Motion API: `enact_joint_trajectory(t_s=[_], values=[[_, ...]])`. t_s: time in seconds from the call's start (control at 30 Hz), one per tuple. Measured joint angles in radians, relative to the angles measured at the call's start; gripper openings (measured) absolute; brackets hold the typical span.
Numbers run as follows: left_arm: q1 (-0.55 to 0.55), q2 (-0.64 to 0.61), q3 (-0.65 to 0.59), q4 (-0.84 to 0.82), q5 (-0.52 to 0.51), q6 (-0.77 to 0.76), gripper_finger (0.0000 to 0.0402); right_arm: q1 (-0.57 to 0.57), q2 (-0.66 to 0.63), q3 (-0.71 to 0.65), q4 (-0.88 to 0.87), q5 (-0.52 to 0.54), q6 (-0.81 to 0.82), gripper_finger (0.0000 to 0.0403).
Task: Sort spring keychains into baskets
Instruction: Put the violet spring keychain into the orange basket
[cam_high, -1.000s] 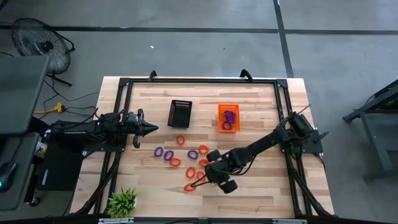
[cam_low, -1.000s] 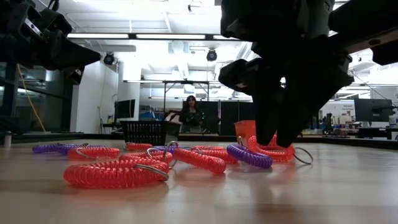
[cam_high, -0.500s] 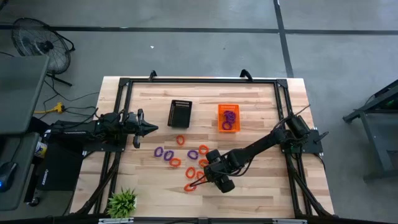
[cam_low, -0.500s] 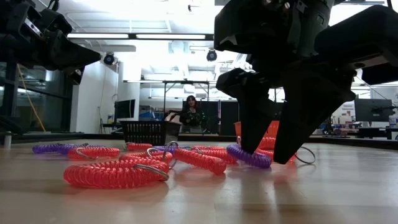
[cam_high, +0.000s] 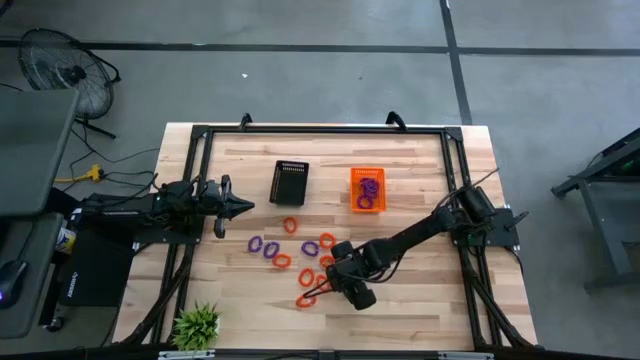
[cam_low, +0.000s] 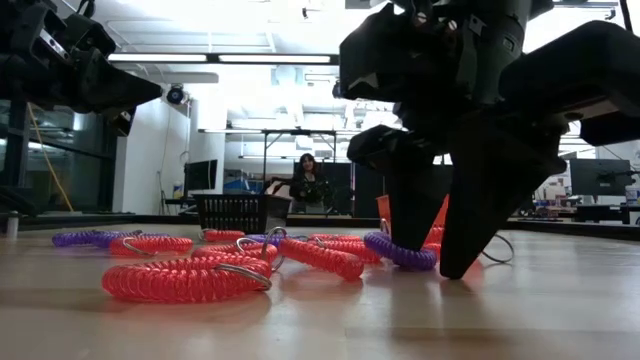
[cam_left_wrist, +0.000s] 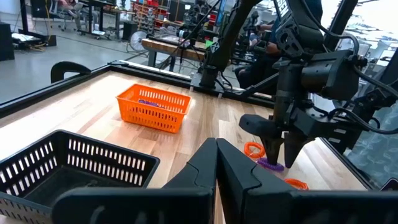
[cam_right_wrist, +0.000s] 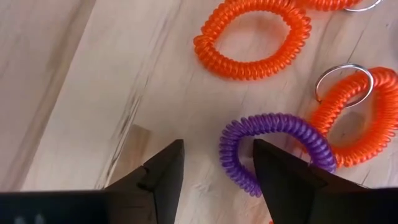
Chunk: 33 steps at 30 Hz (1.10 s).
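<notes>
Purple spring keychains (cam_high: 369, 188) lie in orange basket (cam_high: 367, 172); black basket (cam_high: 289, 182) looks empty.

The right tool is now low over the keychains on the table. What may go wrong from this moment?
1. The purple keychain overlaps an orange keychain. The open right tool straddles only the purple coil's end, so closing may drag both or slip off.

2. In the low view one finger seems to reach the table; pressing lower may scrape the wood.

3. The orange basket already holds purple keychains, so dropping this one in the black basket would split the purple ones.
</notes>
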<state>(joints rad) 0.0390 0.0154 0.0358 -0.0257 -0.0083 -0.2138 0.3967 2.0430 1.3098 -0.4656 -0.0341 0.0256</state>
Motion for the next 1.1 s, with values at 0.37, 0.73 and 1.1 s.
enact_joint_trajectory(t_s=[0.37, 0.73, 1.1], values=[[0.0, 0.0, 0.0, 0.0, 0.0, 0.0, 0.0001, -0.002, 0.003, -0.002, -0.007, 0.004, 0.032, 0.0118], [0.0, 0.0, 0.0, 0.0, 0.0, 0.0, 0.0001, -0.004, 0.005, 0.009, -0.018, 0.026, 0.08, 0.0047], [0.0, 0.0, 0.0, 0.0, 0.0, 0.0, 0.0001, -0.003, 0.013, 0.146, -0.152, 0.045, 0.083, 0.0031]])
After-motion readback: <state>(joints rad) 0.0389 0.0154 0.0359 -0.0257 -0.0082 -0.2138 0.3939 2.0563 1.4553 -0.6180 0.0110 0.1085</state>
